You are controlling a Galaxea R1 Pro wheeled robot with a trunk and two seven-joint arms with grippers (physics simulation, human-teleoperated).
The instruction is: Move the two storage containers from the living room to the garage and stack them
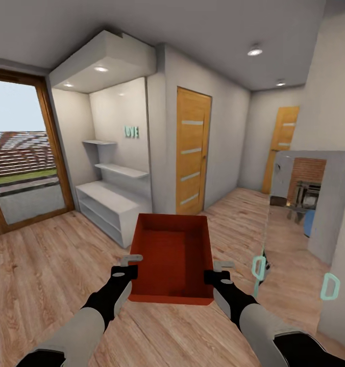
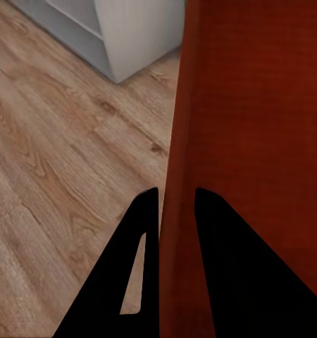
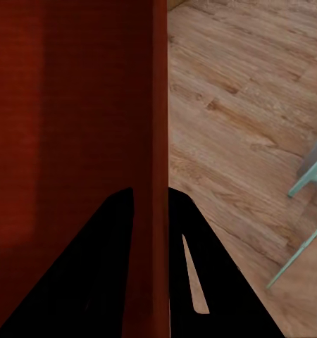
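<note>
Storage container (image 1: pixel 171 255): one orange-red open box, held clear of the wood plank floor (image 1: pixel 50 265) in front of the robot, between both arms. Left wall is clamped by the left gripper (image 1: pixel 132 260), one of its fingers (image 2: pixel 141 267) seen on each side of the wall. Right wall is clamped likewise by the right gripper (image 1: pixel 221 265). White shelf unit (image 1: pixel 111 204) is set beyond the box, left; wooden door (image 1: pixel 193 150) behind; glass door (image 1: pixel 19 153) far left.
</note>
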